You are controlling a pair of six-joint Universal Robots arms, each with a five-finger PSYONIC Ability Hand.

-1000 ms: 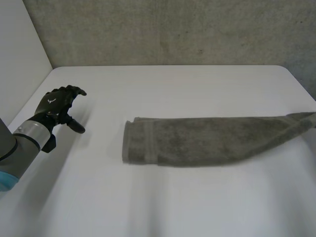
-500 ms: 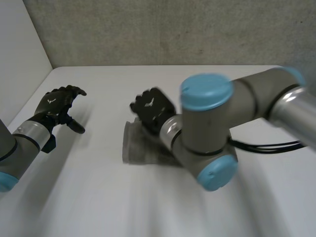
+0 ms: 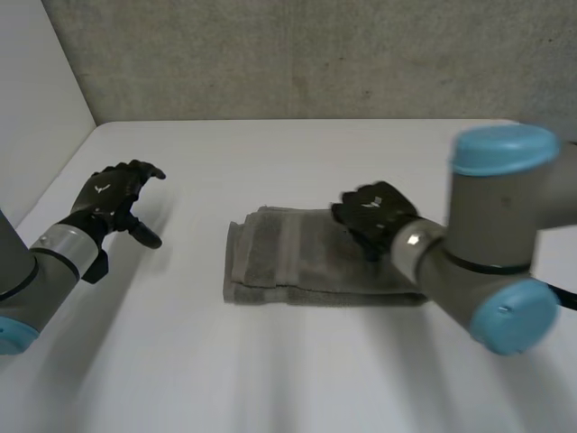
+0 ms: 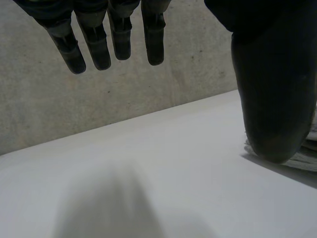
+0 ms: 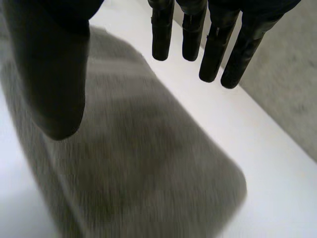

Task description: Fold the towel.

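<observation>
Grey-brown towel (image 3: 288, 262) lies folded in the middle of the white desk (image 3: 270, 388), a thick doubled rectangle with its long side running left to right and a woven band near its left end. We see the right hand (image 3: 374, 215) over the towel's right part. In its wrist view the fingers (image 5: 213, 54) are straight and spread, the right thumb (image 5: 54, 84) held wide of them, with nothing gripped between; the cloth lies under the palm. Whether the hand touches the cloth we cannot tell.

The right arm (image 3: 491, 271) comes in from the near right. Its big grey joint with light-blue caps stands in front of the towel's right end, so that end is hidden from us in the head view.

The left hand (image 3: 110, 194) is over bare desk at the left, well apart from the towel, on the end of the left arm (image 3: 41, 262) that enters from the near left. Its fingers are loosely extended and hold nothing. In the left wrist view the left thumb (image 4: 272, 99) blocks most of the towel, and we make out just a sliver of cloth beside it.

Along the desk's far edge runs a rough concrete wall (image 3: 315, 54), and a plain white wall (image 3: 36, 90) closes the left side.
</observation>
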